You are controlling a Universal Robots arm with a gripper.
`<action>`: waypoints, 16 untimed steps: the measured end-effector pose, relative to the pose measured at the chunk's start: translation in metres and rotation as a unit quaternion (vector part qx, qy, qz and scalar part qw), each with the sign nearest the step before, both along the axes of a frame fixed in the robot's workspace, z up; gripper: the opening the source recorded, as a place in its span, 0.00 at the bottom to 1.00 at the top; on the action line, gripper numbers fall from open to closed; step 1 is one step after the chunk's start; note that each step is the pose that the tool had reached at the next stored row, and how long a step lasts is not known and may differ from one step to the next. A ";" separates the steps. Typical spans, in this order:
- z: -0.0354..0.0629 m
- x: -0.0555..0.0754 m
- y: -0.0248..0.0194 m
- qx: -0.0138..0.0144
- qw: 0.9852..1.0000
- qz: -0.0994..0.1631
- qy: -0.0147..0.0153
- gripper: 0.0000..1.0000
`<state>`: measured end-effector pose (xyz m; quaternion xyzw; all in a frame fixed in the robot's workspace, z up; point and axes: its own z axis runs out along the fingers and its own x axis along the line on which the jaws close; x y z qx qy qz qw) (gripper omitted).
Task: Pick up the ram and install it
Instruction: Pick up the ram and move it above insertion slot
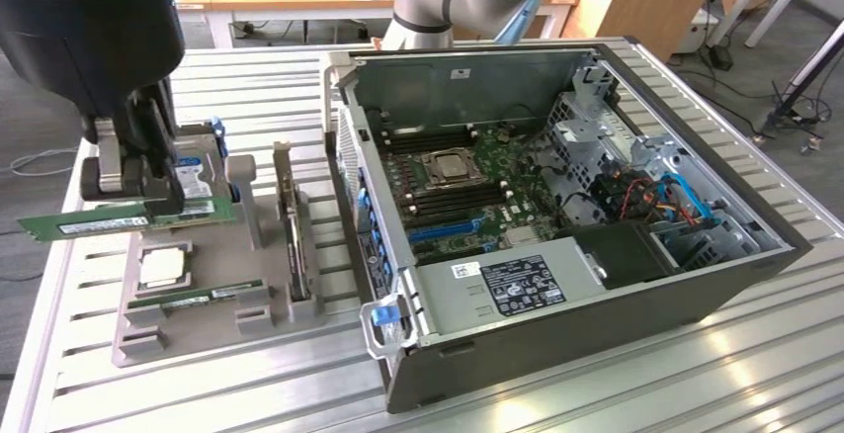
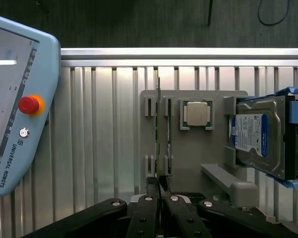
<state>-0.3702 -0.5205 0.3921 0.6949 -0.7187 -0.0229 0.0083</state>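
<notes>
Between the black gripper's (image 1: 156, 206) fingers, closed narrow, sits the long green ram stick (image 1: 113, 220) with its white label, raised above the grey fixture tray (image 1: 145, 339). Exterior view gives its flat face and, below the fingers, a second like stick (image 1: 198, 301). Wrist view gives it edge-on, a thin line ahead of the fingertips, with the square silver CPU (image 2: 197, 114) beside.

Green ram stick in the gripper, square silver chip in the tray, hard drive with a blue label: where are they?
Long green ram stick (image 1: 66, 226), exterior view, its white-labelled end.
Square silver chip (image 1: 161, 268), exterior view, middle of its top.
Blue-labelled hard drive (image 2: 249, 133), wrist view, on its label.
</notes>
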 end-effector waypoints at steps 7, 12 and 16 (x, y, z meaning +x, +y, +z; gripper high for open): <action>0.0091 0.000 0.0000 0.000 1.000 0.000 0.000 0.12; 0.0149 0.000 0.0000 0.000 1.000 0.001 0.000 0.12; 0.0193 0.000 0.0000 0.000 1.000 0.001 0.000 0.12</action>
